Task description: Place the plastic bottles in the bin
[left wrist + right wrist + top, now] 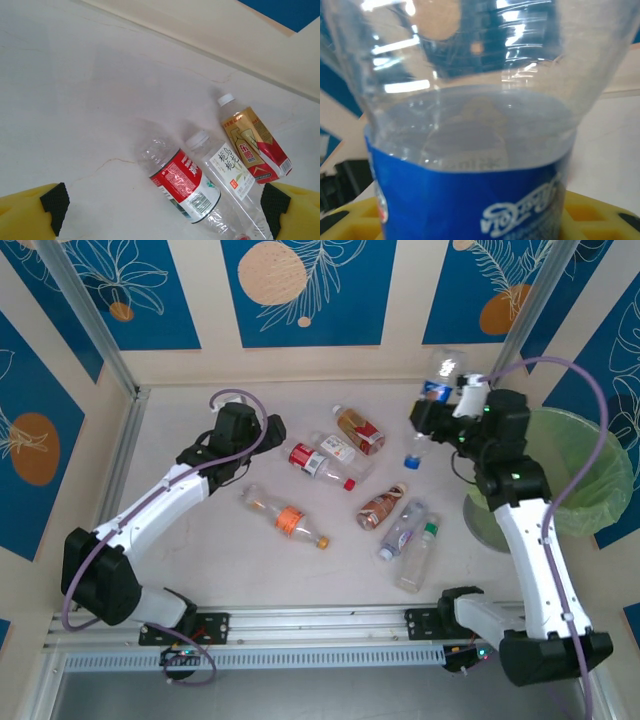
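Observation:
My right gripper (432, 416) is opening around a clear plastic bottle with a blue label (438, 388), held off the table to the left of the bin (592, 480). The bottle's blue cap (412, 461) points down. In the right wrist view that bottle (470, 190) sits between my yellow fingers (592, 215). My left gripper (268, 430) stands open just left of a red-label bottle (312, 462) (182, 182). Beside it lie a white-label bottle (227, 167) and a gold-and-red one (252, 145). The left pads (55, 200) are wide apart.
More bottles lie on the table: an orange-label one (288, 518), a brown one (381, 507) and two clear ones (402, 530) (418, 555). The grey bin has a light-green bag and stands at the right edge. Walls close off the back and sides.

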